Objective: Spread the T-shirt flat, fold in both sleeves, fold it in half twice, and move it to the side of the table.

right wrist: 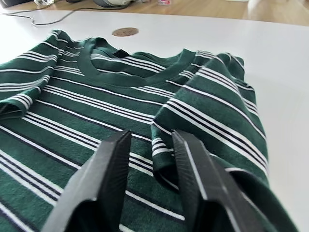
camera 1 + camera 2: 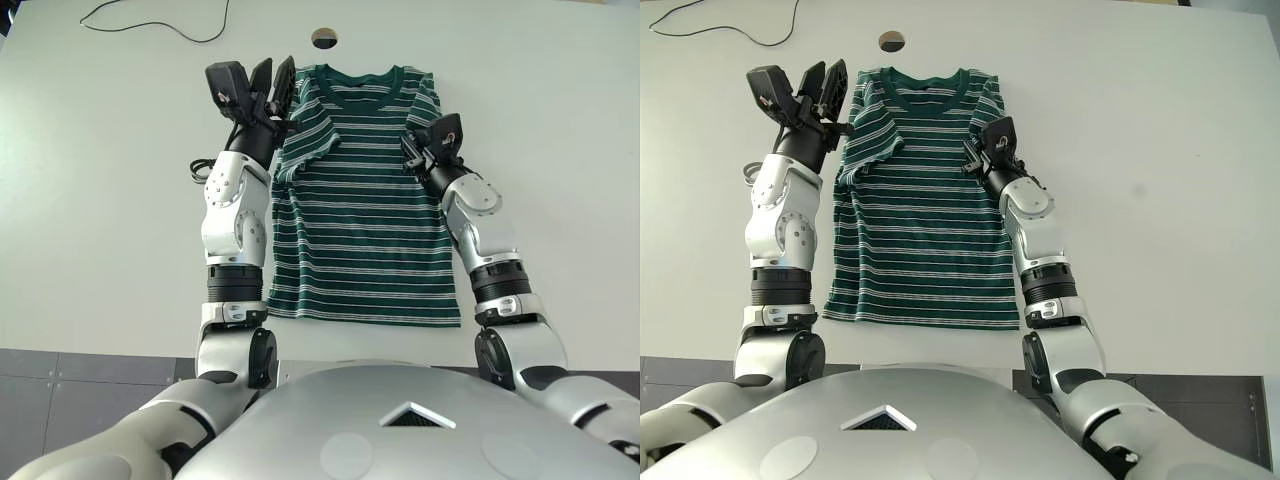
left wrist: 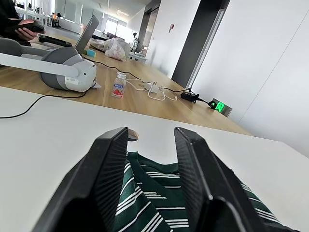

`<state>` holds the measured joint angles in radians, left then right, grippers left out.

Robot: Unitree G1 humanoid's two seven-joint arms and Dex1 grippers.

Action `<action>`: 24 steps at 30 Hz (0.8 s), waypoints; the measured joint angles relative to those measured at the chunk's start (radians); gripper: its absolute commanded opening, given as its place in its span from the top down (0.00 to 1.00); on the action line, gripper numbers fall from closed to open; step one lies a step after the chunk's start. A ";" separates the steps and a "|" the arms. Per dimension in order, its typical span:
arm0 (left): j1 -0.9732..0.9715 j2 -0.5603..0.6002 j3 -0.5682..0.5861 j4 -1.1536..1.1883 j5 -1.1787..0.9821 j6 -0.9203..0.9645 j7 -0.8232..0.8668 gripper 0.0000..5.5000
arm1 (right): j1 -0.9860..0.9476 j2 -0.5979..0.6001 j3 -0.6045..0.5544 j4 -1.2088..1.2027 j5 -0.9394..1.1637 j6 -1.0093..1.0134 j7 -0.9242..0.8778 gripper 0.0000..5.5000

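two t-shirt sleeves (image 2: 308, 150) folded, left tool (image 3: 152, 137) parted

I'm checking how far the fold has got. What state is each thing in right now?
T-shirt: flat on the table, both sleeves folded in, not yet halved.
Left gripper: open, empty, raised beside the shirt's shoulder.
Right gripper: open, low over the shirt.

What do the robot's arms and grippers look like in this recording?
The left arm and right arm have glossy silver-white shells with black ribbed rings at the joints. A thin black cable loops beside the left wrist. The left gripper and right gripper are matte black, each with two broad, flat, wedge-shaped fingers.
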<state>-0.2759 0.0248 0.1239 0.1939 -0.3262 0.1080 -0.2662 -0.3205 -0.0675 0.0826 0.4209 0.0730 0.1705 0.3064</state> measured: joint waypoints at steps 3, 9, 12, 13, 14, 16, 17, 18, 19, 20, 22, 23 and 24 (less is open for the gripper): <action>-0.003 0.003 0.000 0.010 0.003 -0.003 -0.002 0.67 | 0.040 -0.004 0.002 -0.092 0.027 0.008 0.039 0.54; -0.006 0.019 0.005 0.034 0.018 -0.018 -0.005 0.67 | 0.127 -0.024 -0.028 -0.311 0.179 0.125 0.157 0.51; -0.007 0.024 0.005 0.041 0.029 -0.043 -0.004 0.67 | 0.161 -0.035 -0.032 -0.358 0.201 0.121 0.183 0.51; -0.009 0.027 0.003 0.043 0.041 -0.058 -0.004 0.67 | 0.170 -0.045 -0.031 -0.377 0.196 0.089 0.190 0.51; -0.010 0.033 0.001 0.044 0.055 -0.080 -0.004 0.67 | 0.181 -0.057 -0.031 -0.395 0.183 0.045 0.196 0.51; -0.008 0.066 -0.010 0.039 0.116 -0.180 -0.008 0.67 | 0.208 -0.104 -0.028 -0.439 0.098 -0.135 0.194 0.51; -0.001 0.096 -0.023 0.032 0.156 -0.247 -0.023 0.67 | 0.224 -0.136 -0.027 -0.450 0.046 -0.234 0.190 0.51; 0.012 0.137 -0.046 0.026 0.215 -0.319 -0.036 0.67 | 0.239 -0.171 -0.028 -0.450 -0.004 -0.328 0.186 0.51; 0.027 0.188 -0.071 0.032 0.299 -0.389 -0.031 0.67 | 0.252 -0.213 -0.030 -0.440 -0.064 -0.422 0.171 0.51; 0.044 0.267 -0.107 0.054 0.423 -0.483 -0.016 0.67 | 0.263 -0.277 -0.032 -0.406 -0.155 -0.540 0.144 0.51; 0.051 0.375 -0.153 0.107 0.593 -0.615 0.031 0.64 | 0.268 -0.372 -0.033 -0.331 -0.281 -0.695 0.098 0.47; 0.050 0.442 -0.182 0.150 0.687 -0.707 0.057 0.61 | 0.274 -0.438 -0.034 -0.280 -0.343 -0.781 0.083 0.44; 0.049 0.490 -0.202 0.183 0.728 -0.777 0.058 0.60 | 0.285 -0.489 -0.041 -0.246 -0.362 -0.832 0.080 0.43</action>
<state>-0.2266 0.5149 -0.0779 0.3773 0.4015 -0.6695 -0.2084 -0.0353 -0.5569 0.0415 0.1747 -0.2890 -0.6619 0.3869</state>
